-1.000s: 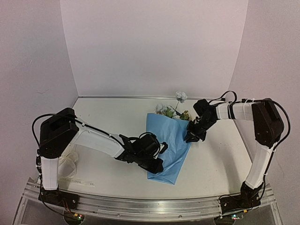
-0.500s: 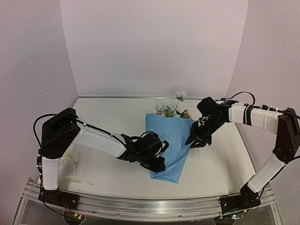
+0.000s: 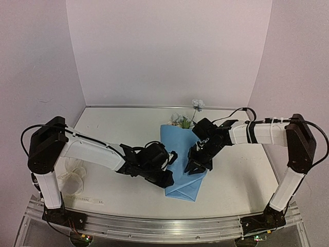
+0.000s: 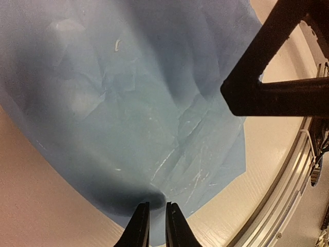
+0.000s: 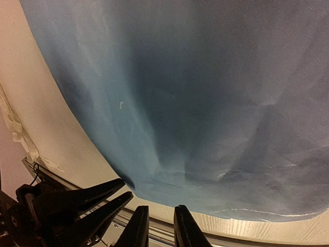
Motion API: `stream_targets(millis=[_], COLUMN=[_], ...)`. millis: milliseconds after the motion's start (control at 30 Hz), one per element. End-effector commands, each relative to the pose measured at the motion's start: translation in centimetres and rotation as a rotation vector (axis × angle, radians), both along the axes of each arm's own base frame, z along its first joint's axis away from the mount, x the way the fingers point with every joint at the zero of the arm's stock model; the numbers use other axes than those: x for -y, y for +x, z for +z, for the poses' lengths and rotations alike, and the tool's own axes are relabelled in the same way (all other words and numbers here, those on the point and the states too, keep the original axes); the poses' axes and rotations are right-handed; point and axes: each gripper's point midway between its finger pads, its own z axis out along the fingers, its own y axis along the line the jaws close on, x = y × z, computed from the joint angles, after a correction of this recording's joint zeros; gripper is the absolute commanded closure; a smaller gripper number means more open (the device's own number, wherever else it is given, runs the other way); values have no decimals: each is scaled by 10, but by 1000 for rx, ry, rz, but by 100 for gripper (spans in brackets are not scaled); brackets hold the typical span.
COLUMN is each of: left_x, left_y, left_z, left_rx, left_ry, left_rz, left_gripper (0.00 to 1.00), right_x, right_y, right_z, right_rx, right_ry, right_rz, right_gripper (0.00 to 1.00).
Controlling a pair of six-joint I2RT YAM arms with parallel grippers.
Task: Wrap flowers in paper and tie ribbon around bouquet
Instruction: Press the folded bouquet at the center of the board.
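Pale lilac walls [image 3: 169,51] close in a white table [image 3: 118,128], and from my seat both arms reach in low toward its middle. The bouquet [image 3: 180,149] lies flat there, between the two grippers. Its narrow end points to the near edge and its wide end to the far wall. The flowers [image 3: 184,122] show at that far end as pale blooms and green leaves, with one bloom [image 3: 198,104] standing out farther than the rest.

The left gripper [image 3: 168,180] sits at the left edge of the paper [image 4: 128,103], toward the narrow end. On its wrist view its fingers [image 4: 139,226] stand close together with a slim gap. The creased blue sheet puckers down to a dark fold right at their tips. I cannot tell whether any paper is caught between them.

The right gripper [image 3: 193,169] presses in from the right side of the cone, about halfway along it, and is near the left one. Its fingers [image 5: 138,226] are also drawn close with a narrow slot. The paper's near edge runs just beyond their tips, and I cannot tell whether they have hold of it.

The ribbon [image 3: 82,198] lies at the near left by the left arm's base, well apart from the bouquet. An aluminium rail [image 3: 164,226] runs along the near edge of the table.
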Motion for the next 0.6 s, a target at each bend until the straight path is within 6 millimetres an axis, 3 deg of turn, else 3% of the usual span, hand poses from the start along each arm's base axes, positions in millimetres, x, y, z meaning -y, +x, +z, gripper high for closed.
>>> stream_targets(millis=[0,200,567], left_x=[-2,4,2], left_y=[-5,-8,-11], left_z=[-2,-17,-33], left_rx=[0,-32,-76], left_ry=[4,9,27], left_rz=[-42,-58,-40], left_gripper=[88,89,89], right_x=[-8,5,1], right_y=[4,-6,-21], right_z=[-12,-34,-29], right_rx=[7,-10,1], right_ry=[15,-25,-1], right_rz=[-30,-42,7], right_gripper=[82,82,82])
